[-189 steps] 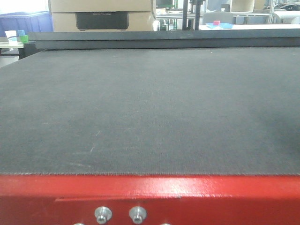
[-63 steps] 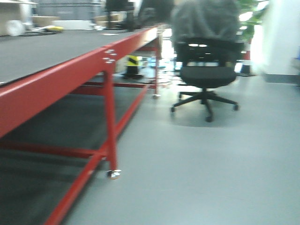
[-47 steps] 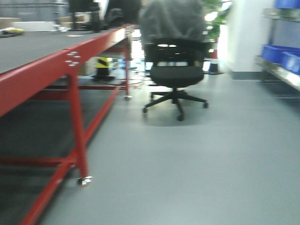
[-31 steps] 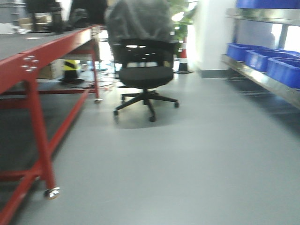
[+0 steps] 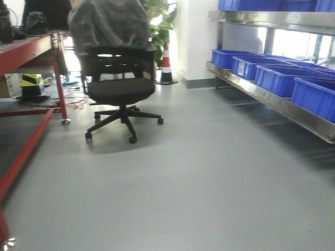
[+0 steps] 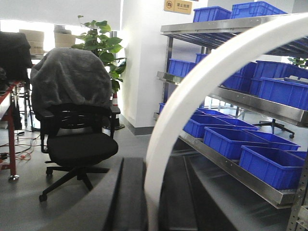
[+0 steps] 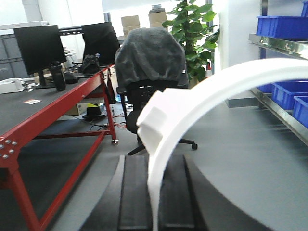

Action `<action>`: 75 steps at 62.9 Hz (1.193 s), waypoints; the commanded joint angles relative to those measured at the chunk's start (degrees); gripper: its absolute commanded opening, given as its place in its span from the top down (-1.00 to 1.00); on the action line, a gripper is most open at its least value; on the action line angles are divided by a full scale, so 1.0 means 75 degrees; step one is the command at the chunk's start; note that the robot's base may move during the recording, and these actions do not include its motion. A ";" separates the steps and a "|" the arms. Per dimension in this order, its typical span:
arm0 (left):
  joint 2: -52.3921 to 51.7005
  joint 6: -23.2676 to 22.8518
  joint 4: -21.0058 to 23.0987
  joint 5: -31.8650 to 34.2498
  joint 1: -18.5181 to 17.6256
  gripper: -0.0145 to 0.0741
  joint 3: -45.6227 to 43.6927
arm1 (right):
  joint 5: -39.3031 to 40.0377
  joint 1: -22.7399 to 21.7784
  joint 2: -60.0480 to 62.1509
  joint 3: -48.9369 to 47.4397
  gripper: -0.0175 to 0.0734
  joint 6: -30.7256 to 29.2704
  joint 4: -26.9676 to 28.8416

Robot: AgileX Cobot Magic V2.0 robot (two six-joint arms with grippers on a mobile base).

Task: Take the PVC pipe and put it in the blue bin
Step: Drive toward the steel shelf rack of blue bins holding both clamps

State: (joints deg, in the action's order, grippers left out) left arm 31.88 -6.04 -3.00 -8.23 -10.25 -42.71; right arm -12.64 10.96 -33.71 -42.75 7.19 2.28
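A white curved PVC pipe [image 6: 202, 77] arcs up and to the right across the left wrist view, clamped between the dark fingers of my left gripper [image 6: 153, 192], which is shut on it. The right wrist view shows the same pipe [image 7: 226, 82], with a thicker collar at its end; my right gripper [image 7: 154, 192] is shut on it too. Several blue bins [image 5: 277, 78] sit in a row on a steel shelf at the right, with the nearest blue bin [image 6: 269, 161] at lower right of the left wrist view. The front view shows neither gripper nor the pipe.
A black office chair [image 5: 118, 89] draped in a grey cloth stands on the grey floor ahead-left. The red-framed table [image 5: 31, 52] runs along the left. A striped traffic cone [image 5: 166, 63] and a plant stand by the far wall. The steel shelf rail [image 5: 272, 102] lines the right.
The front view has swung right, from the grey tabletop to the aisle. The chair slid left in frame and the shelf of blue bins came into view at the right.
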 commanded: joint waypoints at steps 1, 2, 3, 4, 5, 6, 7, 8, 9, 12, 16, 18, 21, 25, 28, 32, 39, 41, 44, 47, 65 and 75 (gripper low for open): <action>-0.0002 0.0000 -0.0017 0.0208 -0.0044 0.92 -0.0027 | 0.0147 0.0011 0.0047 0.0014 0.97 -0.0038 -0.0051; -0.0002 0.0000 -0.0017 0.0208 -0.0044 0.92 -0.0027 | 0.0147 0.0011 0.0047 0.0014 0.97 -0.0038 -0.0051; -0.0002 0.0000 -0.0017 0.0208 -0.0044 0.92 -0.0027 | 0.0147 0.0011 0.0047 0.0014 0.97 -0.0038 -0.0051; -0.0002 0.0000 -0.0017 0.0208 -0.0044 0.92 -0.0027 | 0.0147 0.0011 0.0047 0.0014 0.97 -0.0038 -0.0051; -0.0002 0.0000 -0.0017 0.0208 -0.0044 0.92 -0.0027 | 0.0147 0.0011 0.0047 0.0014 0.97 -0.0038 -0.0051; -0.0002 0.0000 -0.0017 0.0208 -0.0044 0.92 -0.0027 | 0.0147 0.0011 0.0047 0.0014 0.97 -0.0038 -0.0051; -0.0002 0.0000 -0.0017 0.0208 -0.0044 0.92 -0.0027 | 0.0147 0.0011 0.0047 0.0014 0.97 -0.0038 -0.0051; -0.0002 0.0000 -0.0017 0.0208 -0.0044 0.92 -0.0027 | 0.0147 0.0011 0.0047 0.0014 0.97 -0.0038 -0.0051; -0.0002 0.0000 -0.0017 0.0208 -0.0044 0.92 -0.0027 | 0.0147 0.0011 0.0047 0.0014 0.97 -0.0038 -0.0051; -0.0002 0.0000 -0.0017 0.0208 -0.0044 0.92 -0.0027 | 0.0147 0.0011 0.0047 0.0014 0.97 -0.0038 -0.0051; -0.0002 0.0000 -0.0017 0.0208 -0.0044 0.92 -0.0027 | 0.0147 0.0011 0.0047 0.0014 0.97 -0.0038 -0.0051; -0.0002 0.0000 -0.0017 0.0208 -0.0044 0.92 -0.0027 | 0.0147 0.0011 0.0047 0.0014 0.97 -0.0038 -0.0051; -0.0002 0.0000 -0.0017 0.0208 -0.0044 0.92 -0.0027 | 0.0147 0.0011 0.0047 0.0014 0.97 -0.0038 -0.0051; -0.0002 0.0000 -0.0017 0.0208 -0.0044 0.92 -0.0027 | 0.0147 0.0011 0.0047 0.0014 0.97 -0.0038 -0.0051; -0.0002 0.0000 -0.0017 0.0208 -0.0044 0.92 -0.0027 | 0.0147 0.0011 0.0047 0.0014 0.97 -0.0038 -0.0051; -0.0002 0.0000 -0.0017 0.0208 -0.0044 0.92 -0.0027 | 0.0147 0.0011 0.0047 0.0014 0.97 -0.0038 -0.0051; -0.0002 0.0000 -0.0017 0.0208 -0.0044 0.92 -0.0027 | 0.0147 0.0011 0.0047 0.0014 0.97 -0.0038 -0.0051; -0.0002 0.0000 -0.0017 0.0208 -0.0044 0.92 -0.0027 | 0.0147 0.0011 0.0047 0.0014 0.97 -0.0038 -0.0051; -0.0002 0.0000 -0.0017 0.0208 -0.0044 0.92 -0.0027 | 0.0147 0.0011 0.0047 0.0014 0.97 -0.0038 -0.0051; -0.0002 0.0000 -0.0017 0.0208 -0.0044 0.92 -0.0027 | 0.0147 0.0011 0.0047 0.0014 0.97 -0.0038 -0.0051; -0.0002 0.0000 -0.0017 0.0208 -0.0044 0.92 -0.0027 | 0.0147 0.0011 0.0047 0.0014 0.97 -0.0038 -0.0051; -0.0002 0.0000 -0.0017 0.0208 -0.0044 0.92 -0.0027 | 0.0147 0.0011 0.0047 0.0014 0.97 -0.0038 -0.0051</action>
State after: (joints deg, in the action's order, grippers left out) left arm 31.88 -6.04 -3.00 -8.23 -10.25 -42.71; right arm -12.64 10.96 -33.45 -42.75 7.18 2.28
